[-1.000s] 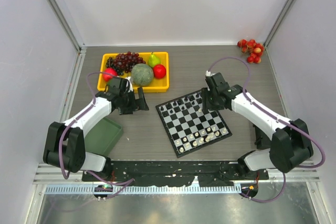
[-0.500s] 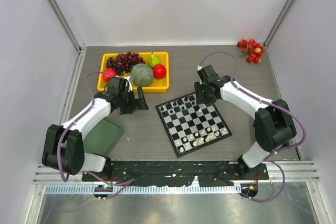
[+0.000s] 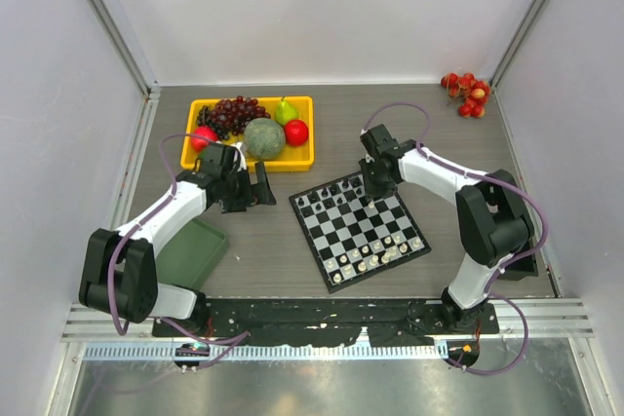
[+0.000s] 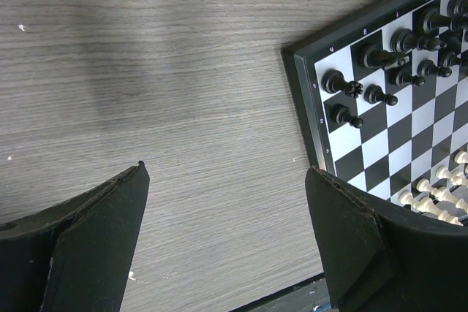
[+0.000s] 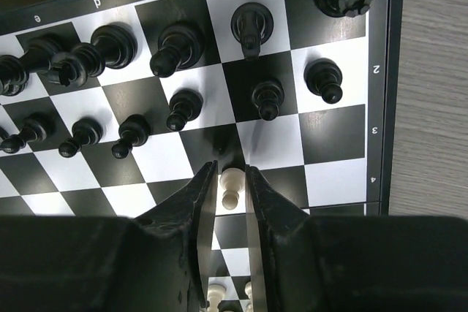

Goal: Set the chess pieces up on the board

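The board point(image 3: 353, 225) lies in the middle of the table, turned at an angle. Black chess pieces point(image 5: 178, 43) fill its far rows, cream-white ones point(image 3: 375, 254) its near rows. My right gripper point(image 5: 232, 168) hangs over the far part of the board point(image 5: 333, 133), its fingers pressed against both sides of a single white pawn point(image 5: 231, 186) that stands just in front of the black pawns. My left gripper point(image 4: 225, 168) is wide open over bare table to the left of the board point(image 4: 306, 107), with nothing between its fingers.
A yellow tray point(image 3: 298, 161) with grapes, a pear, red fruit and a green melon stands at the back left. A green tray point(image 3: 195, 248) lies by the left arm. Several red fruits point(image 3: 465, 93) sit in the far right corner.
My right gripper has moved left along the board's far side and closed its jaws on the white pawn. The left arm has not moved.
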### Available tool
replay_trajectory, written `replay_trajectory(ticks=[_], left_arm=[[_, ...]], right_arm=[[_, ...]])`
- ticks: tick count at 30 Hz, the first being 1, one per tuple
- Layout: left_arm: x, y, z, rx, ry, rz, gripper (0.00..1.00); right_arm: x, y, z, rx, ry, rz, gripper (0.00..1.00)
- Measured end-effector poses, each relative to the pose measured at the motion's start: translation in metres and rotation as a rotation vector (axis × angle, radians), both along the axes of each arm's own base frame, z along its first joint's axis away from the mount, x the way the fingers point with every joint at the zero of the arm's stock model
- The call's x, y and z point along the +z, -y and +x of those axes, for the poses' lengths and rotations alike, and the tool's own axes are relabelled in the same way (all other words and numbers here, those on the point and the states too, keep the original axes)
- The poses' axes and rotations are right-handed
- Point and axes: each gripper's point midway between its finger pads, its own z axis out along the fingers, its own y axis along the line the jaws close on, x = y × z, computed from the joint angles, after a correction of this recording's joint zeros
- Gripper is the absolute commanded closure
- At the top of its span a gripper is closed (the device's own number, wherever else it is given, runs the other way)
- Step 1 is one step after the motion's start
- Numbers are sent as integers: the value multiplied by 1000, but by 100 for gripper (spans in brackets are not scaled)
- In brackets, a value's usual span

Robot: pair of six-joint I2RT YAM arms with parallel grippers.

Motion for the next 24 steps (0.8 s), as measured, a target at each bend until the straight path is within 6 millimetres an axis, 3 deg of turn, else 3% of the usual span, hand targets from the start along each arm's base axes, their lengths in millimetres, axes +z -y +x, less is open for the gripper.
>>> replay_trajectory(ticks=[5, 13, 17, 24], left_arm=[[0, 0, 0, 0, 0, 0, 5], [0, 0, 0, 0, 0, 1, 5], [0, 0, 0, 0, -1, 0, 4], [0, 0, 0, -1, 0, 0, 4]], right_arm=[[0, 0, -1, 3, -3, -3, 84], [5, 12, -14, -11, 16, -5, 87], [20, 27, -22, -48, 61, 8, 87], [32, 80, -39, -206, 118, 14, 86]])
